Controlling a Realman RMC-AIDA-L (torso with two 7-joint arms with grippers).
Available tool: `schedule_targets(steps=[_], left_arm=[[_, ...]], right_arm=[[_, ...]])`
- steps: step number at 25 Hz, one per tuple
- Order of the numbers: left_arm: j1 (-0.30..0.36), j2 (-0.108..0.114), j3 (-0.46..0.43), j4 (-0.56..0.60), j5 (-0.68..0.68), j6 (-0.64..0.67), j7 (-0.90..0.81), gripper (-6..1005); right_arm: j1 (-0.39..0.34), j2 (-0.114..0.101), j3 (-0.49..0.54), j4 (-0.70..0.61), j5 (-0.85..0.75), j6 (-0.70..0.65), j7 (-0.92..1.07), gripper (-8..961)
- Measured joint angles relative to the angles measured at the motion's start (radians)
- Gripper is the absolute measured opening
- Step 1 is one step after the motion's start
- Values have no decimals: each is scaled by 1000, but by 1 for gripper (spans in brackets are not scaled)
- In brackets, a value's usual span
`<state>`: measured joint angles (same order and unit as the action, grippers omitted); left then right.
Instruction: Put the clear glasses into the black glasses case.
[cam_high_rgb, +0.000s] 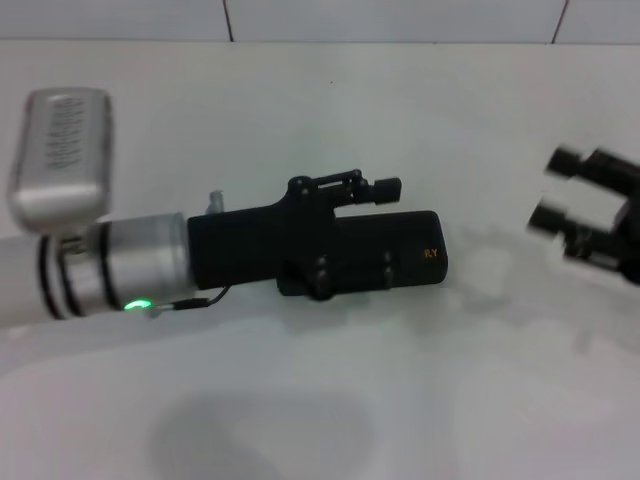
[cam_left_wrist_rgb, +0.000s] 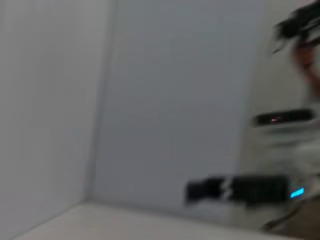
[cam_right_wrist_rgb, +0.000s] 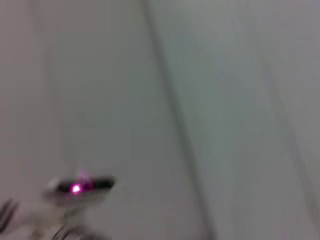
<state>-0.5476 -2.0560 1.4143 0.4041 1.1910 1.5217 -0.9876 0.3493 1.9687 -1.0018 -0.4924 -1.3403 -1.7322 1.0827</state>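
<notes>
The black glasses case (cam_high_rgb: 415, 262) lies lengthwise at the middle of the white table, lid down, with small orange lettering near its right end. My left gripper (cam_high_rgb: 375, 225) reaches in from the left and sits over the case's left half, hiding that part. At the right edge my right gripper (cam_high_rgb: 553, 190) hovers apart from the case, open, with nothing between its two fingertips. The same gripper shows far off in the left wrist view as a dark bar (cam_left_wrist_rgb: 235, 189). The clear glasses are not in any view.
The silver wrist and camera housing (cam_high_rgb: 60, 150) of my left arm fill the left side. A tiled wall (cam_high_rgb: 400, 18) runs along the table's far edge. The right wrist view holds mostly pale wall, with a pink light (cam_right_wrist_rgb: 76, 188) on a dark bar and other dark shapes at the lower left.
</notes>
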Motion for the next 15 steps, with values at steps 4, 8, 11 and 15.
schedule_targets(steps=[4, 8, 11, 15], left_arm=[[37, 23, 0, 27, 5, 101, 7, 719], [90, 35, 0, 53, 9, 128, 28, 723], [116, 36, 0, 59, 9, 134, 60, 720], [127, 34, 0, 59, 9, 140, 79, 717]], right_arm=[[24, 8, 0, -69, -112, -47, 14, 678], [39, 32, 0, -100, -180, -51, -16, 788], [51, 42, -3, -104, -212, -51, -53, 843], [64, 43, -8, -101, -218, -47, -64, 843]])
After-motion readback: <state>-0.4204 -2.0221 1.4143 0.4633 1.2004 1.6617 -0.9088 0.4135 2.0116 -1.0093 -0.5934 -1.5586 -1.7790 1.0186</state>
